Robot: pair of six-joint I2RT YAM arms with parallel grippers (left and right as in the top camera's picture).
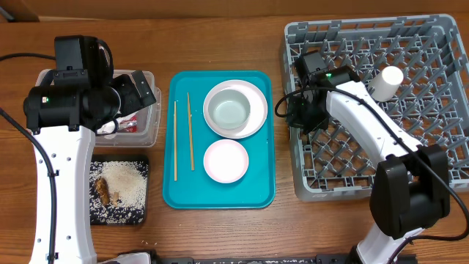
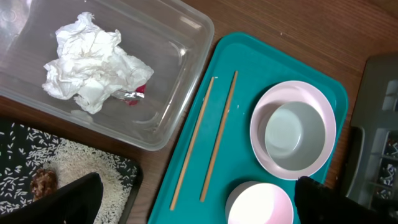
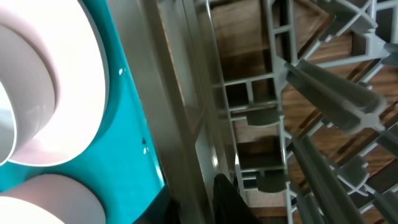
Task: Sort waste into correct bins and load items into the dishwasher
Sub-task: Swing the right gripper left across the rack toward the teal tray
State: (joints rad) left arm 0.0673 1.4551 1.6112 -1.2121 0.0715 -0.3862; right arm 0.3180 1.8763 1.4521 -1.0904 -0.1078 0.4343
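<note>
Waste lies sorted at the left in the overhead view: rice (image 1: 124, 183) and a brown scrap (image 1: 102, 191) on the black tray (image 1: 142, 214), just in front of the clear tub (image 1: 149, 130). The left gripper (image 1: 138, 92) hovers over the tub, hiding its contents. On the teal tray (image 1: 260, 194) lie two chopsticks (image 1: 190, 132), a bowl (image 1: 229, 111) on a plate (image 1: 258, 95), and a smaller bowl (image 1: 226, 161). The right gripper (image 1: 302, 117) sits at the left edge of the grey dish rack (image 1: 440, 169), well apart from the cup (image 1: 386, 81) lying inside.

The left wrist view shows what the arm hides: a crumpled napkin (image 2: 93, 62) and red wrapper (image 2: 134, 93) in the tub. The fingers (image 2: 81, 199) are spread wide, grasping nothing.

The right wrist view shows the rack's wall and lattice up close. Both dark fingers show, and this gripper is open only slightly.
</note>
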